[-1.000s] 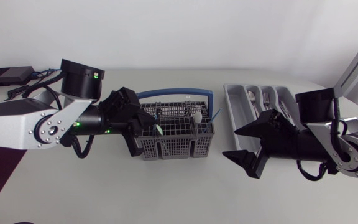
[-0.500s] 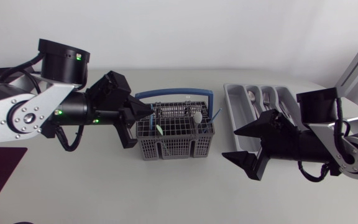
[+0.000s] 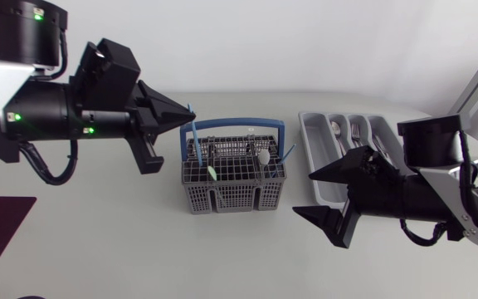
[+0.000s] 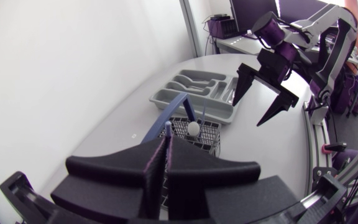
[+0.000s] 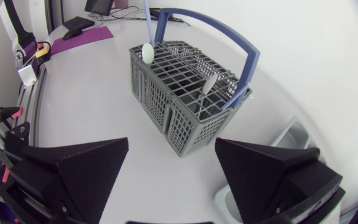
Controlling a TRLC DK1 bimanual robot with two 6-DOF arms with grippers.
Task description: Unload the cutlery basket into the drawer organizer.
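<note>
Now the left gripper (image 3: 185,114), pinched shut on a thin blue-handled utensil (image 3: 194,137), has risen up and back from the cutlery basket (image 3: 235,199), drawing the piece almost clear of it. The carry to the drawer organizer (image 3: 312,133) looks next; the right gripper (image 3: 303,194) hangs wide open beside it.

The blue-handled piece (image 3: 194,137) is clamped in the left gripper (image 4: 166,142), but its lower end is hidden inside the cutlery basket (image 3: 231,195), so its kind cannot be told. The drawer organizer (image 3: 314,139) is partly covered by the right arm (image 3: 421,199), but spoons and forks can be made out in it. The left arm (image 3: 23,108) is cut off by the head view's edge.
</note>
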